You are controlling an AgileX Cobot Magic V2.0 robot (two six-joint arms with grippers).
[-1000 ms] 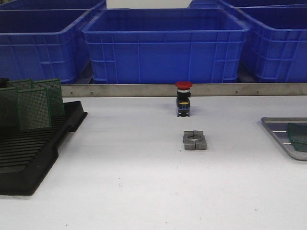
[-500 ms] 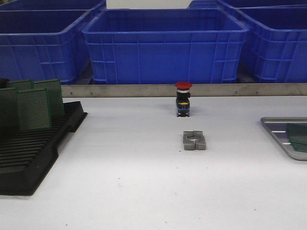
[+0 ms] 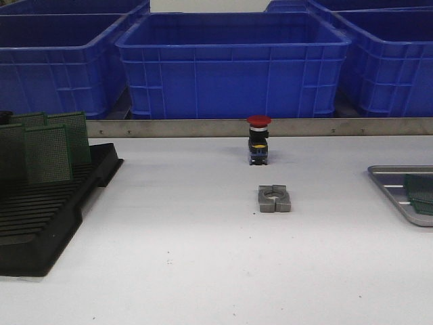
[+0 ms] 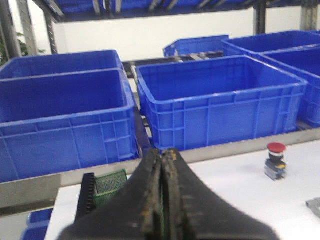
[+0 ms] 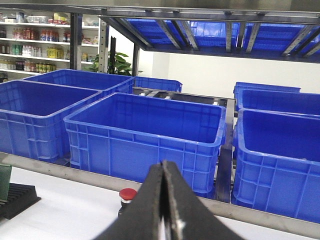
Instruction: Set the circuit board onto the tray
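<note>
Front view of the white table [image 3: 203,257], read from left to right. At the left edge a black slotted rack [image 3: 40,217] carries several green circuit boards [image 3: 47,152] standing upright in its far slots. Near the centre, at the far side of the table, stands a red-capped push-button switch [image 3: 258,139]; just nearer than it lies a small grey metal clamp block [image 3: 274,199], apart from the switch. At the right edge the silver-grey tray [image 3: 392,193] is cut off by the frame, and green circuit boards lying flat [image 3: 421,191] rest on its floor, also partly out of frame. Beyond a metal rail, blue plastic bins [image 3: 233,64] line the far side. Neither arm appears in the front view. In the left wrist view the left gripper [image 4: 162,200] has its fingers pressed together with nothing visible between them, raised above the rack end of the table. In the right wrist view the right gripper [image 5: 164,205] likewise has its fingers closed on nothing visible, facing the bins.
</note>
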